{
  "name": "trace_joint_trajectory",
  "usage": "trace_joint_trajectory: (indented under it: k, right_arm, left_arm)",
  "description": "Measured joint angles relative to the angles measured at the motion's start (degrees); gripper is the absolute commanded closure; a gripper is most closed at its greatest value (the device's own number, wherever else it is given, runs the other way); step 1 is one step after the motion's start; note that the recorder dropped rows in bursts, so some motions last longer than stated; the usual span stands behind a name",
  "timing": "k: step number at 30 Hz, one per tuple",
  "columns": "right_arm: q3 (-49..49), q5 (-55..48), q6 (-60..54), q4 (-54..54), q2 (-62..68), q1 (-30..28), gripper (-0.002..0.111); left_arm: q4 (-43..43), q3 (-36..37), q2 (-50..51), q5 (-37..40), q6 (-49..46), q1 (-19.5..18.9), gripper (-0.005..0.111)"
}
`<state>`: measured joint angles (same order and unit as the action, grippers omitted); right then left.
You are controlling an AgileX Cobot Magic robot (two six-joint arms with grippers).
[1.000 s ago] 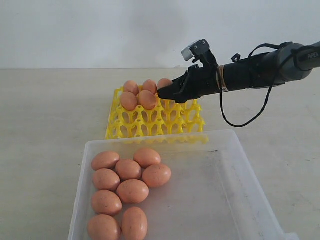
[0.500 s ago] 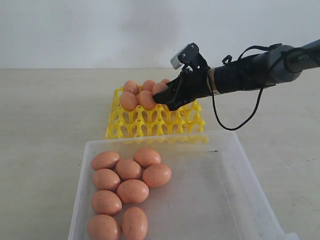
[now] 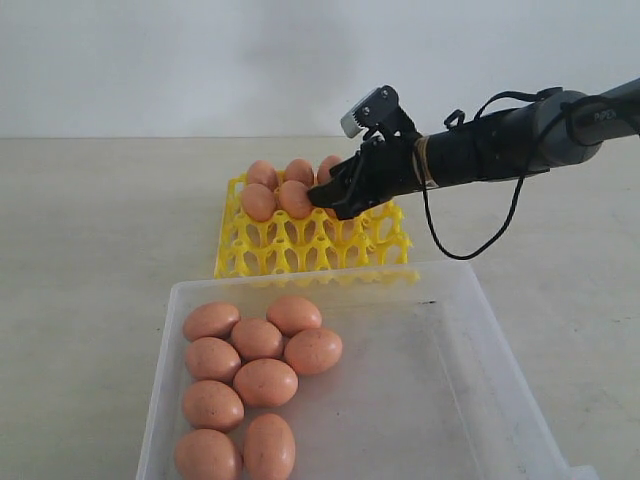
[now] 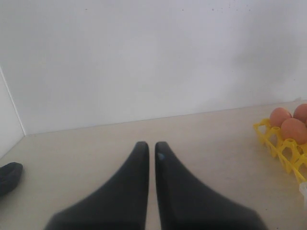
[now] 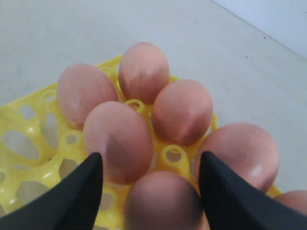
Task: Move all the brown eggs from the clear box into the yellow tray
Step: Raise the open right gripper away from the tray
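Several brown eggs [image 3: 255, 375] lie clustered at the left of the clear box [image 3: 470, 290]. Behind it stands the yellow tray [image 3: 300, 245], with several eggs [image 3: 275, 188] in its far-left cups. My right gripper [image 3: 325, 195] reaches in from the right, low over the tray. Its jaws are open around an egg [image 5: 163, 201] that sits in a cup beside the others, with a gap showing at one finger [image 5: 88, 184]. My left gripper [image 4: 147, 145] is shut and empty above bare table, with the tray [image 4: 280, 146] off to one side.
The right half of the clear box holds nothing. The tray's near cups [image 3: 370, 240] are unfilled. A black cable [image 3: 470, 245] loops under the right arm. A dark object [image 4: 7, 175] lies at the edge of the left wrist view.
The right gripper's jaws widened around an egg at the tray. The eggs in the box have not moved.
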<state>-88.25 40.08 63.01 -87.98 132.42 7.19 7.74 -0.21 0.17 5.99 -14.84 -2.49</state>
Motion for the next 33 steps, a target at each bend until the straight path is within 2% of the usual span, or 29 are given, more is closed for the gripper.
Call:
trace_joint_trajectory:
  k: [8,12,16,21,22,25,27,28,33]
  right_arm:
    - [0.33,4.30,3.29,0.16,-2.66,0.00,0.056]
    - [0.32,8.23,11.11,-0.50,-7.89,0.00,0.056]
    - [0.32,8.80,20.98,-8.12,-14.05,0.00,0.056]
    - [0.47,11.11,27.90,-11.21,-19.74,-0.91,0.057]
    - [0.47,11.37,28.74,-11.32,-20.49,-1.20,0.061]
    - [0.47,11.37,30.94,-11.44,-22.59,-1.60,0.083]
    - [0.47,12.22,32.93,-11.55,-23.23,-1.65,0.105]
    - [0.47,12.75,33.96,-11.69,-23.36,-1.65,0.108]
    - [0.57,17.74,38.83,-11.81,-23.36,-1.73,0.108]
  left_arm:
    - [0.00,0.00,0.00,0.00,0.00,0.00,0.103]
    - [0.00,0.00,0.00,0.00,0.00,0.00,0.103]
    - [0.00,0.00,0.00,0.00,0.00,0.00,0.103]
    - [0.00,0.00,0.00,0.00,0.00,0.00,0.103]
    - [0.00,0.00,0.00,0.00,0.00,0.00,0.103]
    - [0.00,0.00,0.00,0.00,0.00,0.00,0.103]
    - [0.00,0.00,0.00,0.00,0.00,0.00,0.103]
    - [0.00,0.00,0.00,0.00,0.00,0.00,0.103]
    - [0.00,0.00,0.00,0.00,0.00,0.00,0.103]
